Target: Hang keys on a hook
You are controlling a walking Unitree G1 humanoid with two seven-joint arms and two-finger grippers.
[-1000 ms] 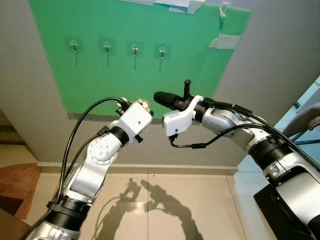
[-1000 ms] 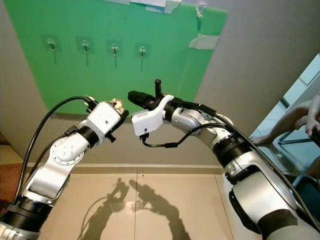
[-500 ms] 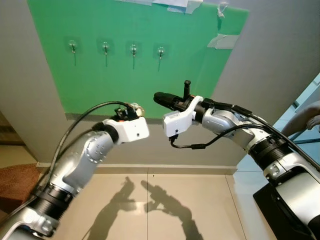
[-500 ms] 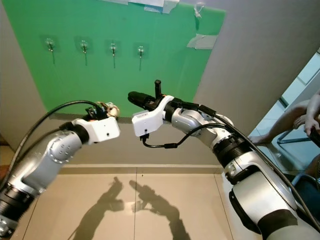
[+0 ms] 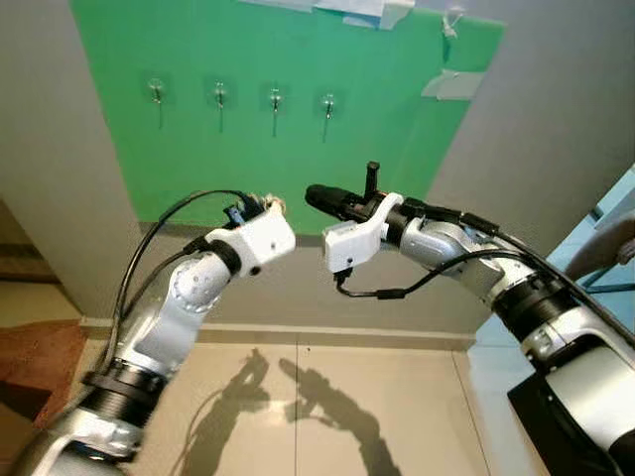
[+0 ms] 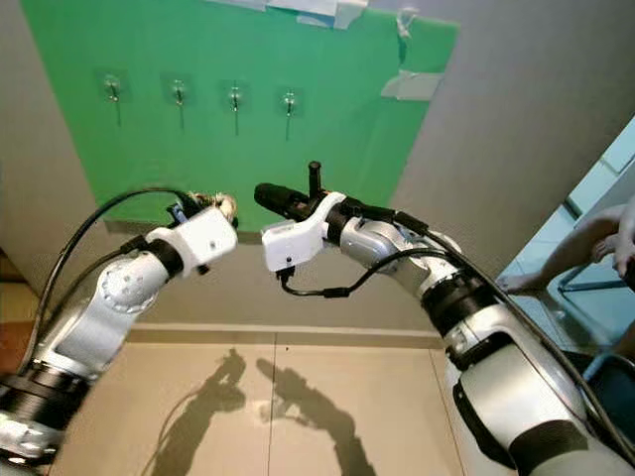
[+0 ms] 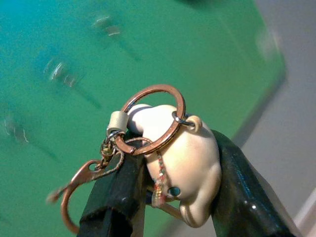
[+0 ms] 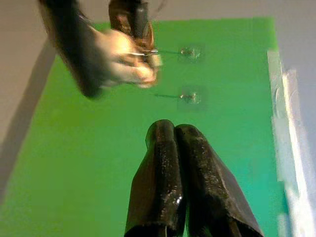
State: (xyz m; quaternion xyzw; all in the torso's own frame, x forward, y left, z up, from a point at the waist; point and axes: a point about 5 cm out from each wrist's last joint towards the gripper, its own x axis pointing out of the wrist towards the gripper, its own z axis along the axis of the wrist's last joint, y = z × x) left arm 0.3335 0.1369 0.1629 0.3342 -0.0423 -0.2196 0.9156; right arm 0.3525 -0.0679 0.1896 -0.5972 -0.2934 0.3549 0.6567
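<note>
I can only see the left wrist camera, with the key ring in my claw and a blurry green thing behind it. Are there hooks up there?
Observer: Yes, four hooks in a row on the green board, above the left claw.
Operator: Is anything hanging on them?
Observer: No, all four are bare.
Operator: Where's my other claw?
Observer: The right claw is up beside the left one, shut and empty.
</note>
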